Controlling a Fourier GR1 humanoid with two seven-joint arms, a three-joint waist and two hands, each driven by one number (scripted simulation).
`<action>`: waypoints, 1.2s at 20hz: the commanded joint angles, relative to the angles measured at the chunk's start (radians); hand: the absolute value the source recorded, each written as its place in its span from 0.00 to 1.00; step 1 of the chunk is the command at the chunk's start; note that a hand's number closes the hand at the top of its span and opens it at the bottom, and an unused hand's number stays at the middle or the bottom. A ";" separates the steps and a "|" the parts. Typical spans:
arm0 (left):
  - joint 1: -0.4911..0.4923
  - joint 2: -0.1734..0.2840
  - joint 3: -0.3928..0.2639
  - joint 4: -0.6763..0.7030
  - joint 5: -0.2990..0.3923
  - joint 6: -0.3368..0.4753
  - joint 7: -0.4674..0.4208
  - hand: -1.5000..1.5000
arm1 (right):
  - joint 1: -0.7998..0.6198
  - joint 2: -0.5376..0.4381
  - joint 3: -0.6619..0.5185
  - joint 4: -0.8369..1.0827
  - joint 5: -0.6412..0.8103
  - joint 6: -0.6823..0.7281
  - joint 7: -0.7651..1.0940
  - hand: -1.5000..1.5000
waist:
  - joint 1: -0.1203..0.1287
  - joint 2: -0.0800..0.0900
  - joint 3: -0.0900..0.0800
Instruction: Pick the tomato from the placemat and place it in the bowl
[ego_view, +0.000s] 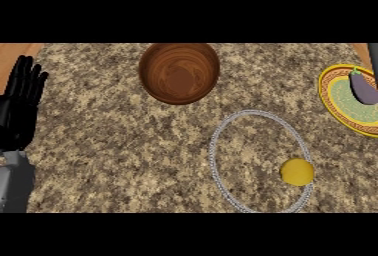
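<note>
Fingers: straight and pressed together, pointing up, on the black left hand (21, 102) resting at the view's left edge; they hold nothing.
Right hand: not in view.
Tomato: round yellow fruit (297, 172), taken as the tomato despite its colour, lies on the silver-rimmed round placemat (214, 150), near its right rim.
Bowl: brown wooden bowl (179, 72) holds nothing, well apart from the fruit.
Progress: nothing done; grasp, carry and release all remain.
Unclear: placemat's middle matches the speckled stone tabletop (111, 150); yellow patterned plate (334, 102) with purple aubergine (362, 87) is cut off at right.

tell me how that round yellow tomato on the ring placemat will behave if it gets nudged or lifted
The yellow tomato looks round and smooth, so a nudge would probably roll it, perhaps off the placemat, since it sits near the ring's right edge. Its glossy skin may slip in curled fingers. It seems small beside the wooden bowl, so likely light.
</note>
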 joint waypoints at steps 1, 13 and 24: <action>-0.072 0.034 0.025 0.066 -0.002 -0.001 0.003 0.50 | -0.109 0.094 0.032 0.032 0.011 0.016 0.109 1.00 | 0.006 0.005 0.000; -0.042 -0.006 -0.012 0.039 -0.025 0.008 -0.005 0.50 | -0.007 0.336 0.123 0.149 0.106 -0.216 0.127 1.00 | 0.011 0.007 0.001; -0.045 -0.018 -0.009 0.053 -0.019 0.001 -0.030 0.50 | 0.016 0.395 0.062 0.391 0.135 -0.455 0.190 0.00 | 0.037 0.023 0.000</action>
